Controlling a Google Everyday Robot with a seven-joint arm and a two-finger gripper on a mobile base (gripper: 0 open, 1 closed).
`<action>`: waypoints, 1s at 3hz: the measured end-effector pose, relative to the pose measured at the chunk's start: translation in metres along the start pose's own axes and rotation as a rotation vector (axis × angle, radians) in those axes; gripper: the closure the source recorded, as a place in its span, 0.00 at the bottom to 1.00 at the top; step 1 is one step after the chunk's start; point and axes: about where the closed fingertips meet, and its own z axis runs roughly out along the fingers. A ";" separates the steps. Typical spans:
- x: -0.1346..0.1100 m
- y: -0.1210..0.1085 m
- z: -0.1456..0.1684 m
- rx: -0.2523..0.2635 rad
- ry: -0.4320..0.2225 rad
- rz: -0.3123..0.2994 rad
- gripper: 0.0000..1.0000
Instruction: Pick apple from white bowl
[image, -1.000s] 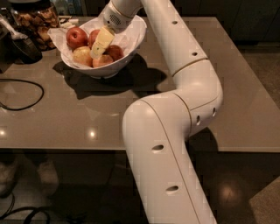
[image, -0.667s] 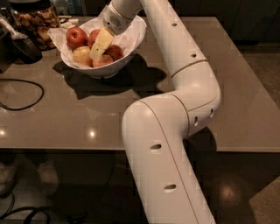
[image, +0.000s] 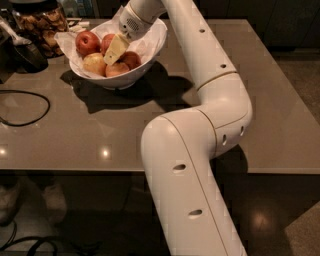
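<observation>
The white bowl (image: 145, 60), lined with crumpled white paper, stands at the back left of the grey table and holds several apples. The large bright red apple (image: 87, 42) with a glossy highlight lies at the bowl's left side. A darker red apple (image: 132, 59), a pale yellow-green apple (image: 94, 63) and a reddish apple (image: 117, 69) lie beside it. My gripper (image: 116, 48) reaches down into the middle of the bowl, just right of the bright red apple and in front of another red apple (image: 105, 42). It partly hides that one.
A glass jar of brown snacks (image: 39, 20) stands behind the bowl at the far left, with a dark object (image: 22, 52) beside it. A black cable (image: 30, 107) loops on the table's left part. My arm's elbow (image: 220, 110) hangs over the table's right half.
</observation>
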 end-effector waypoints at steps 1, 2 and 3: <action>0.000 0.000 0.000 0.000 0.000 0.000 0.64; 0.000 0.000 0.000 0.000 0.000 0.000 0.87; 0.000 0.000 0.000 0.000 0.000 0.000 1.00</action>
